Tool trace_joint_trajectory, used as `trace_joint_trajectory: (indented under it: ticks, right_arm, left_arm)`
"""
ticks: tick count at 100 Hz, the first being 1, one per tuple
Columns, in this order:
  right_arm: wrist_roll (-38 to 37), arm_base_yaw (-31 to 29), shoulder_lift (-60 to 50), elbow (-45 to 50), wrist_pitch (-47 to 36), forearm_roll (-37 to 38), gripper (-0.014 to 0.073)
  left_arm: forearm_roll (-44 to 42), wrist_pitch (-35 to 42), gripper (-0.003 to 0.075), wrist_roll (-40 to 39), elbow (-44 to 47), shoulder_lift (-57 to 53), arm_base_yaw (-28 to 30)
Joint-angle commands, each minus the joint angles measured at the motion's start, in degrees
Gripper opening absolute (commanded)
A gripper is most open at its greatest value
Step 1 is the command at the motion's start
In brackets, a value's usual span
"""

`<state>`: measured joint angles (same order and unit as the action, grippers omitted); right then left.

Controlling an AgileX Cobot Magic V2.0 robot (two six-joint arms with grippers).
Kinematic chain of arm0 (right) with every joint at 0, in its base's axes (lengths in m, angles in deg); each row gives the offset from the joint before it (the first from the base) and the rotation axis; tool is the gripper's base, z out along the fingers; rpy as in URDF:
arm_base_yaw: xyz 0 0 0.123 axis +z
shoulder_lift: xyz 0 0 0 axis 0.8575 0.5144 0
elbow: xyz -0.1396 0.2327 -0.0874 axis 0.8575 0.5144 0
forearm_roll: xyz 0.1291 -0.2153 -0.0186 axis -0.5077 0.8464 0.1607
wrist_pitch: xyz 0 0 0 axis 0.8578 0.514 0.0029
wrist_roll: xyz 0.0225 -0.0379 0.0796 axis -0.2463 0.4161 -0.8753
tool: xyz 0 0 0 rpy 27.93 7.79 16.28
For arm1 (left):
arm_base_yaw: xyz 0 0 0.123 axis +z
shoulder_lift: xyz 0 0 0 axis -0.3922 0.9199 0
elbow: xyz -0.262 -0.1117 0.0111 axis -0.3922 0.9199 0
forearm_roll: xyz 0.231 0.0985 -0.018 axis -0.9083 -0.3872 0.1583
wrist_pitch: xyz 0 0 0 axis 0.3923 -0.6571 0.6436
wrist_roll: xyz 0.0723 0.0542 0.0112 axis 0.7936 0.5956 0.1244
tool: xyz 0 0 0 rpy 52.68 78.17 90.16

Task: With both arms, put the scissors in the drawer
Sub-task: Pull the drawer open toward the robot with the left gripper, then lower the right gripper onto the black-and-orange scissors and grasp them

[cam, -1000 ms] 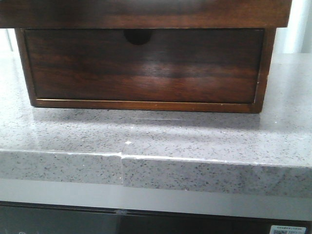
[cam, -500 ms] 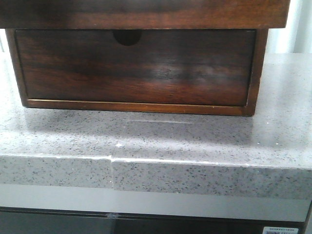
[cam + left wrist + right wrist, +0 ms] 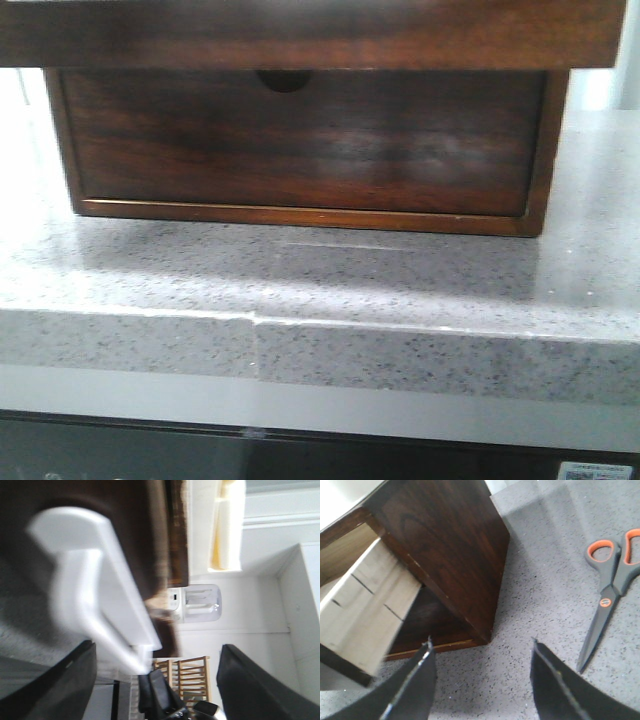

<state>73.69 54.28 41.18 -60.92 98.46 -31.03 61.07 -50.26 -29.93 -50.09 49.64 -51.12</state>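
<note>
The drawer [image 3: 300, 35] is a wide dark reddish-brown front across the top of the front view. In the blurred left wrist view its dark wood [image 3: 167, 540] and white rounded handle sit close ahead of my left gripper [image 3: 159, 650], which is open with the handle's edge near one finger. The scissors [image 3: 609, 592], grey with orange handle loops, lie flat on the counter beside the cabinet. My right gripper [image 3: 482, 645] is open and empty above bare counter between cabinet and scissors. No arm shows in the front view.
The wooden cabinet [image 3: 450, 545] stands on a grey speckled counter [image 3: 320, 290]; the pulled-out drawer's pale wood side [image 3: 365, 595] juts from it. Below sits a lower drawer front with a half-round finger notch [image 3: 283, 80]. The counter's front edge [image 3: 320, 345] is near.
The cabinet shifted left in the front view, then back right. The upper drawer's front now reaches lower and wider across the top of the view.
</note>
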Motion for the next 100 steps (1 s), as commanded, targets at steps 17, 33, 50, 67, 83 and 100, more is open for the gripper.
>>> trace_joint_trajectory:
  ticks: [17, 33, 50, 67, 83, 100]
  right_arm:
    - [0.6, -0.3, 1.1, -2.0, -3.3, -0.1, 0.0374]
    - [0.6, -0.3, 1.5, -3.2, -3.5, 4.8, 0.0374]
    - [0.6, -0.3, 9.2, -10.8, 4.6, 13.5, 0.0372]
    - [-3.1, -0.3, 22.4, -22.1, 14.7, 25.1, 0.0372]
    - [-7.2, -0.3, 35.1, -32.6, 26.2, 32.7, 0.0372]
    - [-8.3, -0.3, 47.8, -39.2, 30.8, 32.8, 0.0377]
  left_arm:
    - [2.0, -1.8, 0.0483, 0.9, -2.2, -6.2, -0.5]
    - [0.5, -1.9, 0.0402, 4.6, -2.2, -10.4, -0.4]
    - [-2.4, -1.3, 0.0055, 12.2, -2.5, -12.6, -0.4]
    - [-6.6, -1.9, -0.002, 23.4, -5.0, -12.8, -0.4]
    - [-19.2, -2.7, -0.002, 24.6, -9.6, -12.8, -0.4]
    - [-25.4, -2.5, -0.002, 24.6, -13.1, -12.8, -0.4]
